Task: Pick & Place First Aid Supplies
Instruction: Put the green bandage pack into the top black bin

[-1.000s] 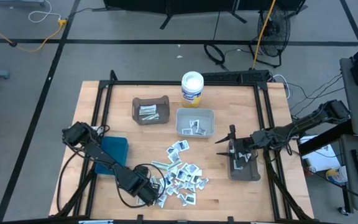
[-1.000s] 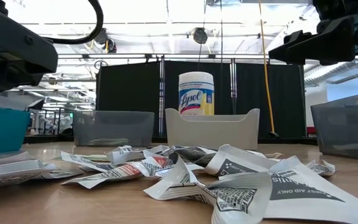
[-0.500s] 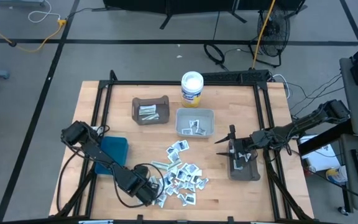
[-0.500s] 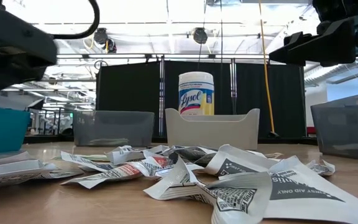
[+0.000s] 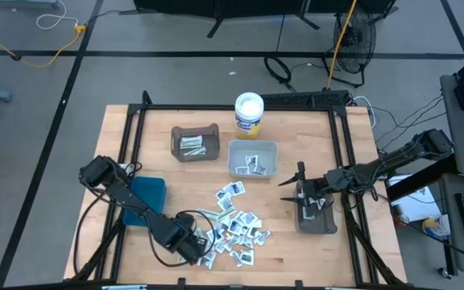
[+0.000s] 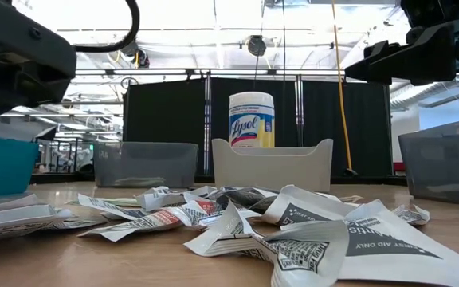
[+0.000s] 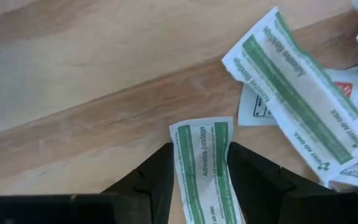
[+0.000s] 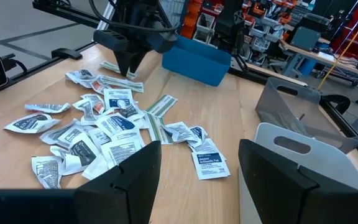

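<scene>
Mostly flat crinkled packets, wooden table

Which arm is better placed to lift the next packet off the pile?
Left. The left gripper is down at the pile's edge, with a green-striped bandage packet between its fingers. The right gripper hangs open by the dark bin.

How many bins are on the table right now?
4: a brown bin and a white bin at the back, a blue bin at left, a dark bin under the right hand.
</scene>
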`<move>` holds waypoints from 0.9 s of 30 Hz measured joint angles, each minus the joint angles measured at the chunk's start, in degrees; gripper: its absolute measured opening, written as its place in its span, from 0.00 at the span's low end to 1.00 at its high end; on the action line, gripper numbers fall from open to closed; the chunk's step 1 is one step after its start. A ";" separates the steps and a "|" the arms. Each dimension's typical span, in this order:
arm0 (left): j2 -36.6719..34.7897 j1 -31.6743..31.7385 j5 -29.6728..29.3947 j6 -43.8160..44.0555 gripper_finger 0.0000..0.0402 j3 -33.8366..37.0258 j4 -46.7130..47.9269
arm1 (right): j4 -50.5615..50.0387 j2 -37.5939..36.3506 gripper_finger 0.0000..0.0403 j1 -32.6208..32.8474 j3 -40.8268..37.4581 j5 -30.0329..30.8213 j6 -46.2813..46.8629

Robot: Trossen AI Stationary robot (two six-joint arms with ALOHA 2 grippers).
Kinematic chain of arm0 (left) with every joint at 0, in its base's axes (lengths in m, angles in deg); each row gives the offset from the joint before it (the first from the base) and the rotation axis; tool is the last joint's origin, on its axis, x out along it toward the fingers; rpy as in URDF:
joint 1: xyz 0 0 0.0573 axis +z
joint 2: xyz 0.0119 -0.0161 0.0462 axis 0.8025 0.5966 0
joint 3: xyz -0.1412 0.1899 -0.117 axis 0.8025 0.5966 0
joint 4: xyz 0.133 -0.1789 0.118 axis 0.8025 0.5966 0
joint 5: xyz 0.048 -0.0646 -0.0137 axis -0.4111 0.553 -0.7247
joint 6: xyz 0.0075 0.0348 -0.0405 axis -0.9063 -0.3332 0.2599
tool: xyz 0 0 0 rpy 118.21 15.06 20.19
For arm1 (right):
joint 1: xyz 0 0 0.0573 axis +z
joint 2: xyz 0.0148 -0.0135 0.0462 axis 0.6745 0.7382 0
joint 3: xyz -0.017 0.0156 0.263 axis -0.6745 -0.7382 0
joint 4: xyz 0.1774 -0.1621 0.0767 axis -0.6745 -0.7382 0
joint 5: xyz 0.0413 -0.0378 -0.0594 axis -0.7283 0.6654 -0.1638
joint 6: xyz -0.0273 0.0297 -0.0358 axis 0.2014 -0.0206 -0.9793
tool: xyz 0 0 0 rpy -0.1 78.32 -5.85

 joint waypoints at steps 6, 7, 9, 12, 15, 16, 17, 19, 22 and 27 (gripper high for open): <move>-0.04 1.36 1.11 -3.11 0.38 -0.02 0.06 | -0.01 -0.01 0.52 0.00 0.00 0.00 0.22; -0.04 1.57 1.11 -3.58 0.38 -0.04 0.06 | -0.02 -0.01 0.52 0.00 0.00 0.00 0.22; -0.07 1.84 1.12 -4.36 0.38 -0.07 0.06 | -0.02 0.00 0.52 0.00 0.00 0.00 0.22; -0.09 2.21 1.13 -4.73 0.38 -0.07 0.07 | -0.01 0.00 0.52 0.00 0.00 0.00 0.22; -0.09 2.23 1.82 -5.10 0.38 -0.07 0.10 | -0.03 0.00 0.52 0.00 0.00 0.00 0.22; -0.09 2.23 2.18 -5.12 0.38 -0.07 0.12 | -0.05 0.00 0.52 0.00 0.00 0.00 0.22; -0.09 2.23 2.46 -5.18 0.38 -0.07 0.17 | -0.04 0.00 0.52 0.00 0.00 0.00 0.22; -0.09 2.23 2.96 -5.40 0.38 -0.07 0.18 | -0.15 0.00 0.52 0.00 0.00 0.00 0.22; -0.09 2.22 3.64 -5.61 0.38 -0.09 0.16 | -0.17 0.00 0.52 0.00 0.00 0.00 0.22; -0.14 2.23 3.80 -6.22 0.38 -0.13 0.16 | -0.17 0.00 0.52 -0.01 0.00 0.00 0.22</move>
